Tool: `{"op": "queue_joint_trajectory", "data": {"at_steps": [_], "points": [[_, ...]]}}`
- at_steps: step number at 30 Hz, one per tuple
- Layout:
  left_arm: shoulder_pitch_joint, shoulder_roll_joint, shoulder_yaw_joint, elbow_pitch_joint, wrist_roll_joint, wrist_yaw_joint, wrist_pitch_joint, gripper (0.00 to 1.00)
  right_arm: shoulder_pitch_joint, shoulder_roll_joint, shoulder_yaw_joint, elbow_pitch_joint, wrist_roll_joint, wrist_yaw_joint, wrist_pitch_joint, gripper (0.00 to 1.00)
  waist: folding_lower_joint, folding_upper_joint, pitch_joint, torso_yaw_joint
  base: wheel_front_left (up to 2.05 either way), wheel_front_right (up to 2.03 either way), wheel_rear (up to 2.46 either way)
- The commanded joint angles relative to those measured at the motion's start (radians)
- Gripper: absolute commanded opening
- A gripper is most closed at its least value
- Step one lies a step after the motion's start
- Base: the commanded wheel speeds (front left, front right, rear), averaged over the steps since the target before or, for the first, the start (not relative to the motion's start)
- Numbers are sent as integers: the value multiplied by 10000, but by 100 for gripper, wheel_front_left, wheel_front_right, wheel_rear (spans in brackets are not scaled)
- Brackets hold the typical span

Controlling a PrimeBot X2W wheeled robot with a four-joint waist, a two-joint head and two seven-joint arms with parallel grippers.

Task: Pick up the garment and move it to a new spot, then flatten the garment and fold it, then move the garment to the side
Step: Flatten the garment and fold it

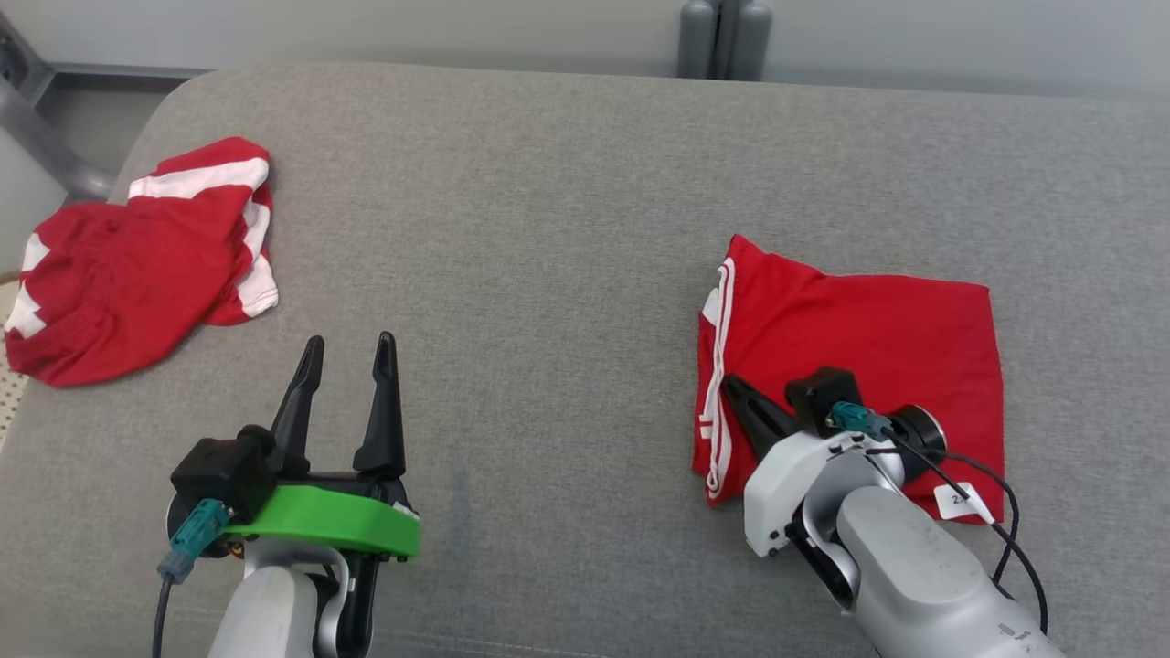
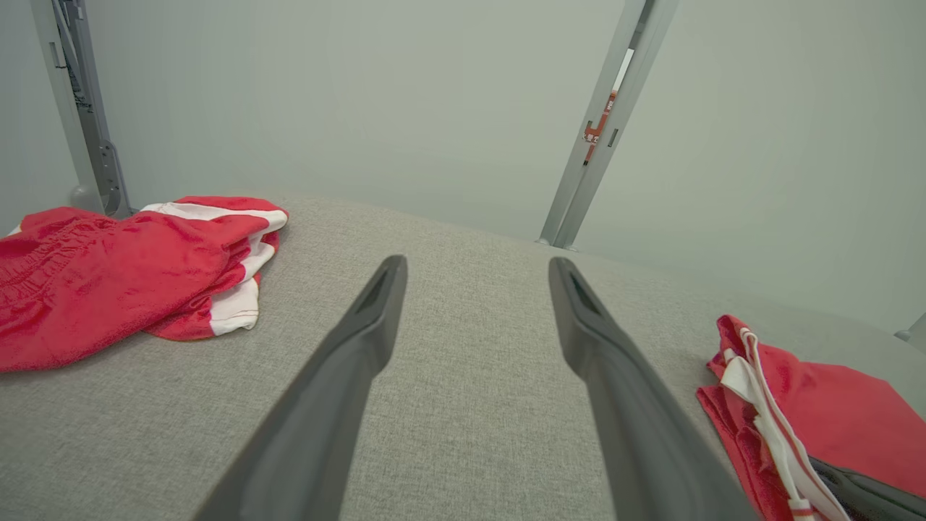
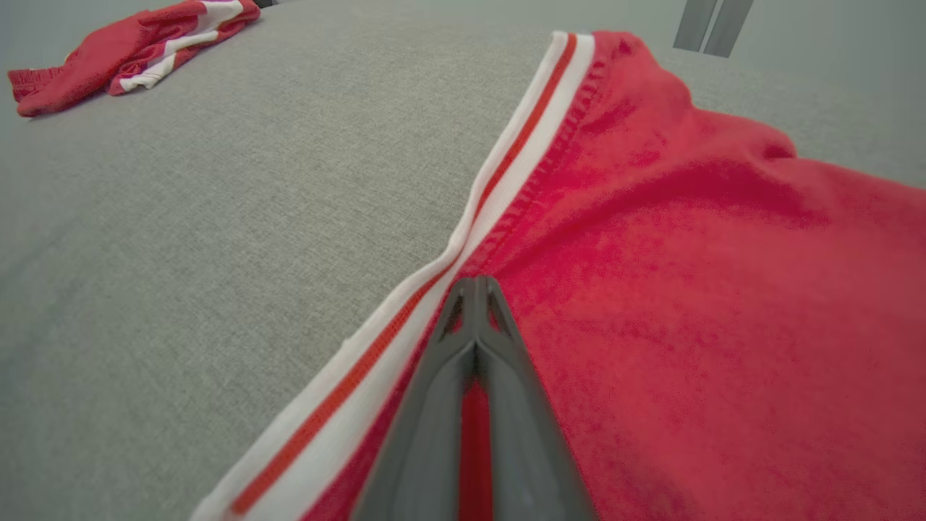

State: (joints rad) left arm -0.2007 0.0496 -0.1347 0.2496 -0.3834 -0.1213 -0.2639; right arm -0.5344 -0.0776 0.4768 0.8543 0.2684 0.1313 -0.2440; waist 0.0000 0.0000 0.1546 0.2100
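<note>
The garment (image 1: 868, 347), red with a white and red striped hem, lies folded into a rough rectangle on the right of the grey cushion (image 1: 548, 228). My right gripper (image 1: 731, 384) is shut, its tips pinching the garment (image 3: 687, 289) just inside the striped left edge, which puckers toward the right gripper (image 3: 477, 278). My left gripper (image 1: 349, 343) hovers open over bare cushion at the lower left, holding nothing. In the left wrist view the left gripper (image 2: 477, 264) points across the cushion, with the garment (image 2: 832, 391) at the lower right.
A second red and white garment (image 1: 137, 265) lies crumpled at the cushion's far left edge, also seen as a red heap (image 2: 108, 275) and a small heap (image 3: 130, 43). Grey posts (image 1: 727, 37) stand behind the cushion. A metal frame (image 1: 37, 119) sits at the upper left.
</note>
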Motion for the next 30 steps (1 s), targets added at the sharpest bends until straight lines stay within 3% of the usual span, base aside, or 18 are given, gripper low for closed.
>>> {"op": "queue_joint_trajectory", "data": {"at_steps": [1,7,11,15,16,17,24,30], "points": [[-170,23,-34,-15,-77,54,0,100,-226,45,153,178,154,-12,-73,0,0,0,451,543,0,0,0],[-212,23,-85,8,-173,117,0,100,-540,249,1507,583,763,-12,-43,0,0,0,447,628,0,0,0],[-79,24,4,-4,-88,159,0,100,-714,240,2607,-331,1848,-14,-117,0,0,0,308,467,0,0,0],[85,26,247,-25,73,149,0,100,-884,247,2784,-1320,2358,-14,-203,0,0,0,65,103,0,0,0],[139,29,374,-73,118,160,0,100,-912,248,2688,-1685,2382,-14,-216,38,0,0,-24,-53,0,0,0],[191,27,460,-106,165,166,0,100,-926,228,2511,-2079,2314,-12,-214,100,0,0,-85,-174,0,0,0],[522,26,1081,-330,450,175,0,100,388,-650,103,-5602,1047,-14,-207,100,0,0,-497,-1209,0,0,0],[903,29,1458,-370,438,194,1,100,1843,-1201,-2135,-7026,174,-12,-210,100,0,0,-986,-1889,0,0,0]]}}
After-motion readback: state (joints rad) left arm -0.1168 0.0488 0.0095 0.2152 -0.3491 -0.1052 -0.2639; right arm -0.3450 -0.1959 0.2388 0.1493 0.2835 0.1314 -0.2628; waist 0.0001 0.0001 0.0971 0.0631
